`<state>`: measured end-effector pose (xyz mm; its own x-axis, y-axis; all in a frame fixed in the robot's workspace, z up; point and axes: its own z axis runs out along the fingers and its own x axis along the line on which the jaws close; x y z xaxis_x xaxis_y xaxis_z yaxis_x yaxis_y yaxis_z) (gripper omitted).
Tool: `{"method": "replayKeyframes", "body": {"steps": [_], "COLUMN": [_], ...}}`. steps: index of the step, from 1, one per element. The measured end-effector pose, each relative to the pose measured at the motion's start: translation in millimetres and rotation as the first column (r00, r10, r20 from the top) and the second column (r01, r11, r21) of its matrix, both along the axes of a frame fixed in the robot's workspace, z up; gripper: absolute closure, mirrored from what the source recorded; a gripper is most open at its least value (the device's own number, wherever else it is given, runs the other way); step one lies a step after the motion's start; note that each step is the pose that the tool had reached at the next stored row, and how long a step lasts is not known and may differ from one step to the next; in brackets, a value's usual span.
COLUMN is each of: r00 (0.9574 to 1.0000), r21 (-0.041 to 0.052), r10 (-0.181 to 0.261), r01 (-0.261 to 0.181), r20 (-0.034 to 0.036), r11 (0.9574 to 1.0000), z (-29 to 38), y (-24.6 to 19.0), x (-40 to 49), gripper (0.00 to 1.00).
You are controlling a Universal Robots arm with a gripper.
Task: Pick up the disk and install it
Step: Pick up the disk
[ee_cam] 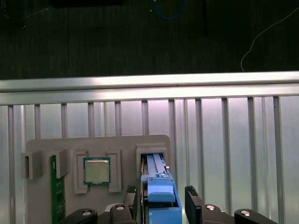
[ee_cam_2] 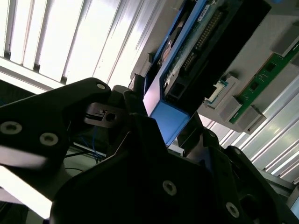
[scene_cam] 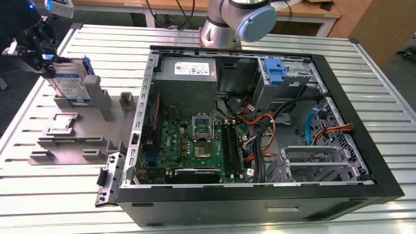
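The black computer case (scene_cam: 260,204), its side panel off, is lying open nearest the camera on a ribbed aluminium worktop (scene_cam: 58,195), with the motherboard (scene_cam: 195,146) and cables (scene_cam: 266,126) showing. At the exterior view's left, a grey fixture (scene_cam: 71,141) is holding the disk (scene_cam: 70,83) upright in a far slot, well apart from the case. The hand (ee_cam: 162,200) is straddling it, fingers (ee_cam: 193,200) spread either side of the blue carrier (ee_cam: 161,191) with slim gaps. The arm's base (scene_cam: 237,22) is standing at the worktop's far edge, near wooden furniture (scene_cam: 383,29). Dark floor (ee_cam: 140,37) is lying beyond the worktop.
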<state>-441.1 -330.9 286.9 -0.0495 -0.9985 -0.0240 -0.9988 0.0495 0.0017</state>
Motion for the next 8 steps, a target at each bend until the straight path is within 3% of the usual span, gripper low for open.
{"method": "replayKeyframes", "body": {"steps": [5,6,8], "r00": [1.0000,1.0000,1.0000], "r21": [0.0000,0.0000,0.0000], "r10": [-0.001,-0.001,-0.001], "r01": [0.001,0.001,0.001], "r20": [0.0000,0.0000,0.0000], "r11": [1.0000,1.0000,1.0000], "z": [0.0,0.0,0.0], "y": [0.0,0.0,0.0], "x": [0.0,0.0,0.0], "gripper": [0.49,0.56,0.56]}}
